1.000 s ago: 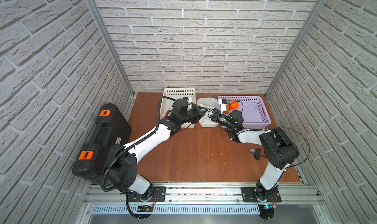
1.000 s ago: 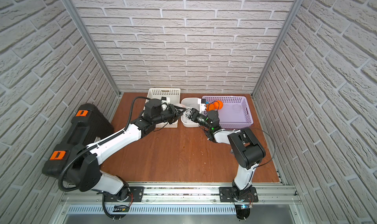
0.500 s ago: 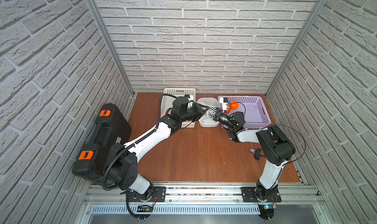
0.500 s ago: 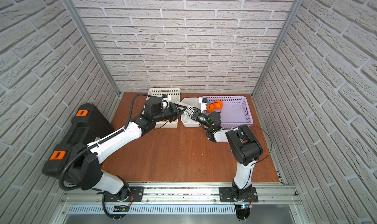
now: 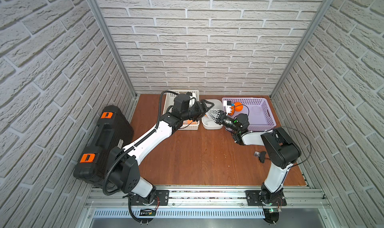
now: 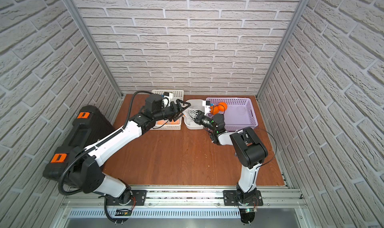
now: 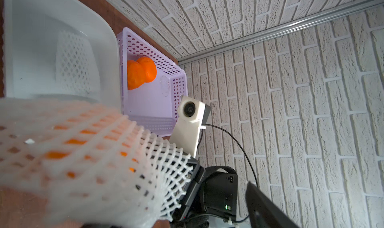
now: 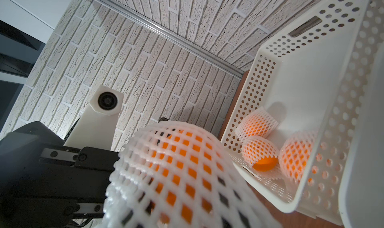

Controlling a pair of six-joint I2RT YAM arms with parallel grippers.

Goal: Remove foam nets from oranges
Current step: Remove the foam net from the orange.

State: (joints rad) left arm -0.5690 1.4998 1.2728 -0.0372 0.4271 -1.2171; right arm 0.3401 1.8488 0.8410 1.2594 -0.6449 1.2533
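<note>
Along worktop's (image 5: pixel 197 154) back edge: white basket (image 5: pixel 180 91), netted oranges (image 8: pixel 259 152); tub (image 5: pixel 211 127), empty net (image 7: pixel 73 64); purple basket (image 5: pixel 257 117), two bare oranges (image 7: pixel 141 73); left gripper (image 5: pixel 206 112) spread; right gripper (image 5: pixel 219 116) pinching filled net (image 8: pixel 176 164).

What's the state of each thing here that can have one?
left gripper: open
right gripper: shut on held net
held net: around its orange
white basket: holds three netted oranges
purple basket: holds two bare oranges
white tub: holds one empty net
black case: closed
</note>
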